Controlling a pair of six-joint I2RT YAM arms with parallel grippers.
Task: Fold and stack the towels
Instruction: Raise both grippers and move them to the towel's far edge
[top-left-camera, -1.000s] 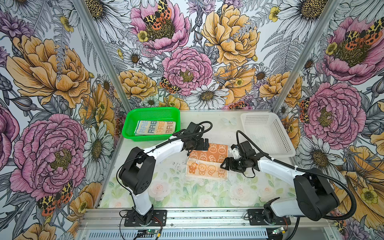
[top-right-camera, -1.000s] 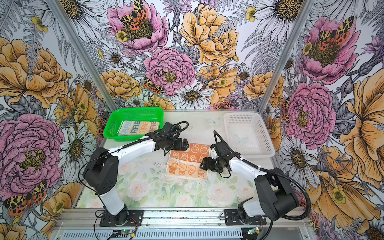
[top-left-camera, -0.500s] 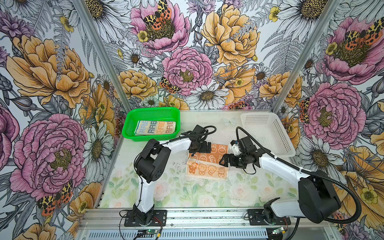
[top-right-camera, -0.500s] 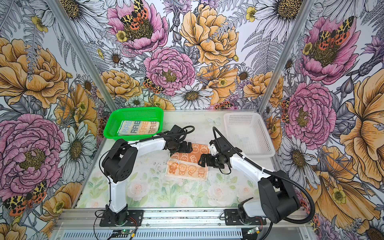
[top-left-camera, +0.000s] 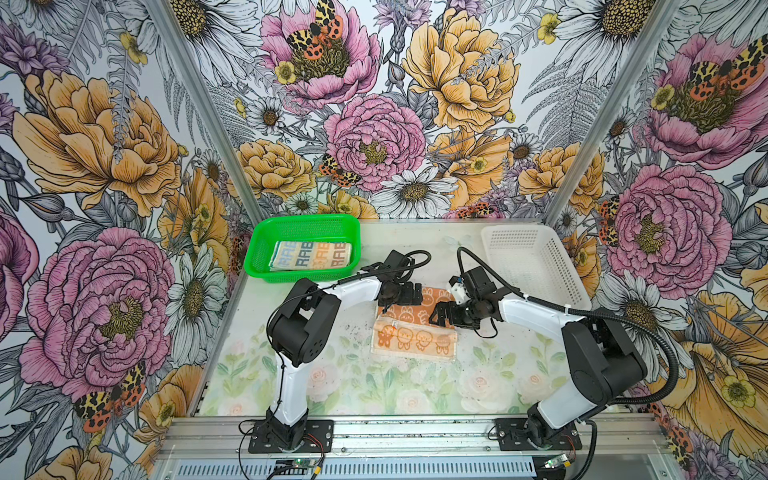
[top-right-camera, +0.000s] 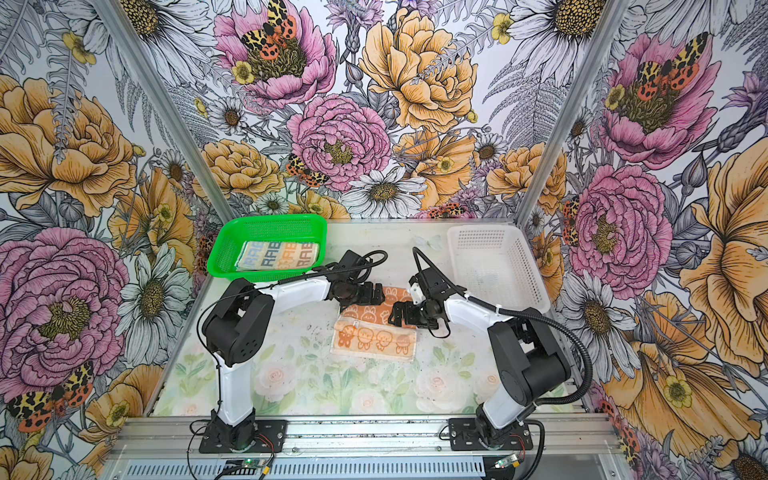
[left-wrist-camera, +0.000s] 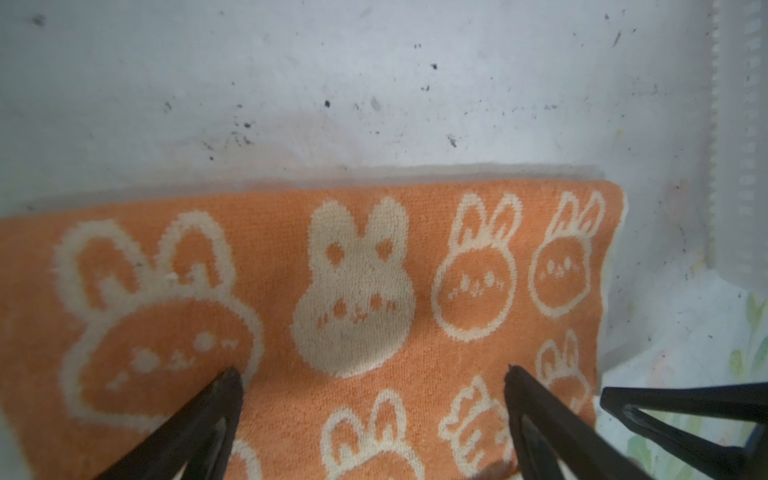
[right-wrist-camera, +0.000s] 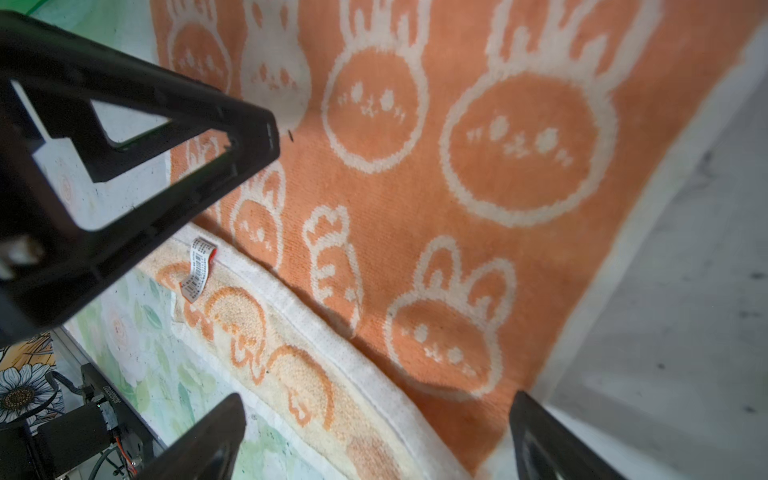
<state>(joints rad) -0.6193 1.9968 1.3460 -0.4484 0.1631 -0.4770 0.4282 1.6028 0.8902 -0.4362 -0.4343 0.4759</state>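
Orange towel: here it is, mid-bench, the orange towel (top-left-camera: 409, 316) (top-right-camera: 370, 313) (left-wrist-camera: 353, 291) (right-wrist-camera: 498, 199) lying flat between the two arms, white bunnies face up.
Fold: the orange layer lies over a paler layer, and a pale strip with orange bunnies sticks out along the side nearer the arm bases.
Tag: a small printed label (right-wrist-camera: 197, 270) shows on that pale strip, near the corner on the left arm's side.
Left pincer: the left pincer (top-left-camera: 417, 292) (top-right-camera: 375, 293) (left-wrist-camera: 372, 372) sits low over the far part of the orange towel, jaws wide apart with nothing between them but cloth below. Whether the tips press the terry, I cannot tell.
Right pincer: the right pincer (top-left-camera: 436, 318) (top-right-camera: 397, 316) (right-wrist-camera: 376, 401) comes in from the other side at the towel's right end, jaws spread wide too, gripping nothing.
Spacing: the two pincers are close together. One black finger of each shows in the other arm's wrist view.
Cream towel: the cream towel (top-left-camera: 311, 259) (top-right-camera: 278, 257) with its coloured lettering lies folded inside the green basket (top-left-camera: 303, 220) (top-right-camera: 270, 220) at the far left corner.
White basket: the white basket (top-left-camera: 536, 270) (top-right-camera: 494, 266) stands at the far right, well apart from the orange towel.
Bench: the bench (top-left-camera: 332, 374) (top-right-camera: 291, 374) carries a pale floral print, with dark specks around the towel.
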